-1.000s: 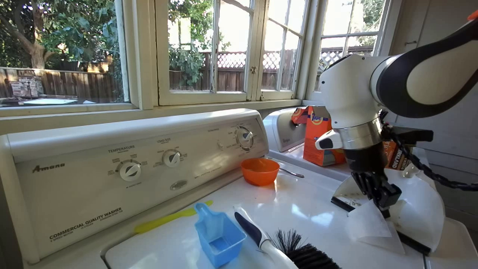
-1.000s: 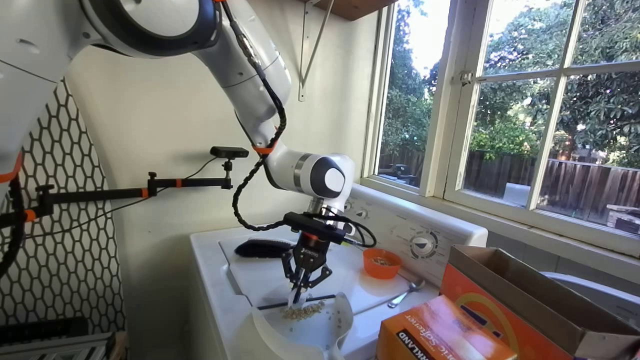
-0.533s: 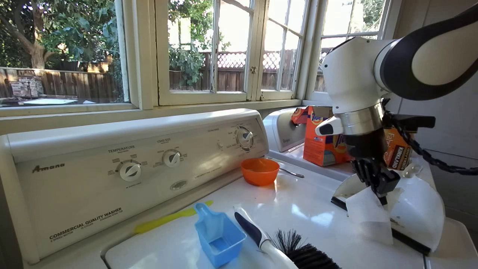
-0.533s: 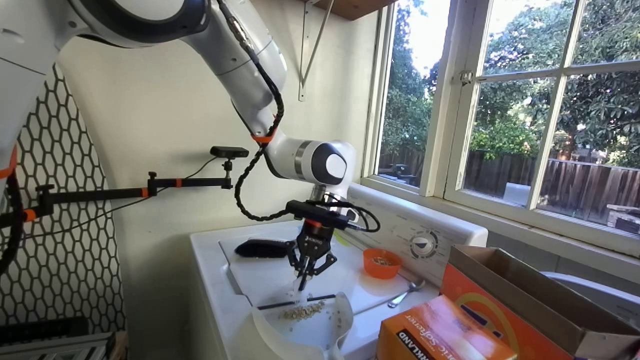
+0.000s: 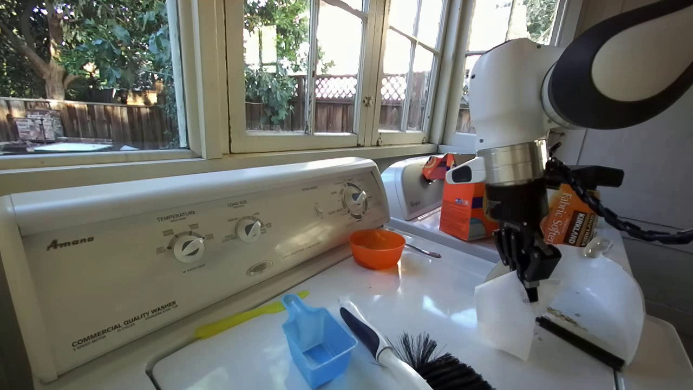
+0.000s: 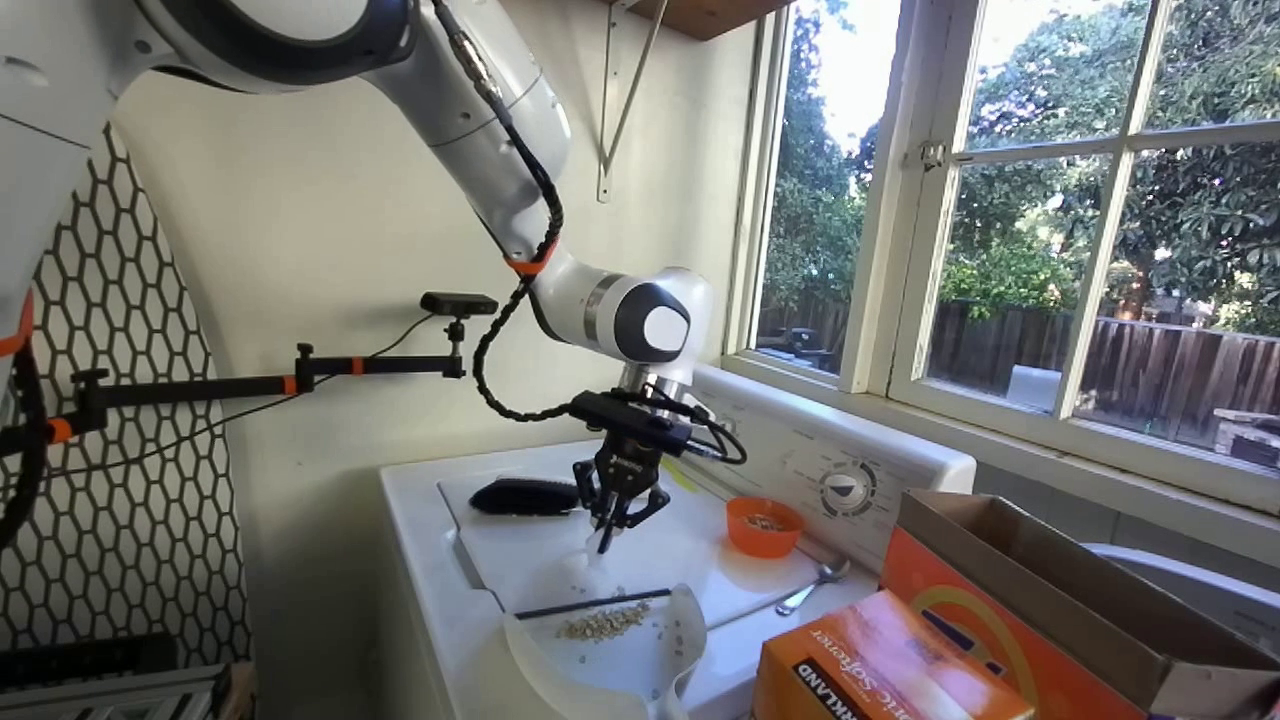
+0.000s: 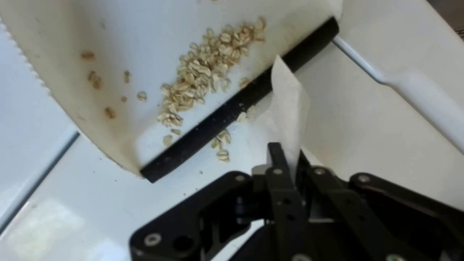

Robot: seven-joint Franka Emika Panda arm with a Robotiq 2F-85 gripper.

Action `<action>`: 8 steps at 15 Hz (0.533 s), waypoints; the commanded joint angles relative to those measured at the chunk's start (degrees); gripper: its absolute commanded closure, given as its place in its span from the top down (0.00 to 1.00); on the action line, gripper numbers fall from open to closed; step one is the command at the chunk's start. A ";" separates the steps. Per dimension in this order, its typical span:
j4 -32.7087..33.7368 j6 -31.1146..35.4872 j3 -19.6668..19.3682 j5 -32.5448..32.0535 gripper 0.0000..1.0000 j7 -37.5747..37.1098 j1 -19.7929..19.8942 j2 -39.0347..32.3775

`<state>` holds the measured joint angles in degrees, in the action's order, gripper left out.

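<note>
My gripper (image 5: pixel 531 292) is shut on a thin white sheet of paper (image 5: pixel 501 317) and holds it above the washer top, beside the dustpan's open edge. In the wrist view the sheet (image 7: pixel 290 105) sticks out from between the fingertips (image 7: pixel 288 154). The white dustpan (image 5: pixel 606 309) with a black lip lies near the washer's edge; it also shows in an exterior view (image 6: pixel 535 650). A pile of oats (image 7: pixel 203 69) lies inside it, behind the lip. A few loose oats (image 7: pixel 222 146) lie on the washer top just outside the lip.
An orange bowl (image 6: pixel 763 535) with oats and a spoon (image 6: pixel 812 588) stand near the control panel. A blue scoop (image 5: pixel 319 346), a yellow utensil (image 5: pixel 243 319) and a black-bristled brush (image 5: pixel 444 371) lie on the washer. Orange Tide (image 5: pixel 463 214) and Kirkland (image 6: pixel 880 665) boxes stand beyond.
My gripper has risen and moved away from the dustpan, carrying the paper with it. More of the dustpan's black lip and oats now show. The dustpan stays in place.
</note>
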<state>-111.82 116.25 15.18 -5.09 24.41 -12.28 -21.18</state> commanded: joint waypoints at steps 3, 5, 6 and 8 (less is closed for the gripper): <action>0.45 4.26 1.40 3.79 0.03 1.13 0.13 -4.64; 0.49 3.29 1.00 2.46 0.03 0.27 -0.25 -5.78; 0.47 2.85 0.83 2.22 0.03 0.01 -0.25 -6.16; 0.93 1.62 0.21 0.94 0.03 -0.68 -0.51 -6.55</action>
<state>-111.51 119.42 16.09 -2.78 24.87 -12.32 -26.58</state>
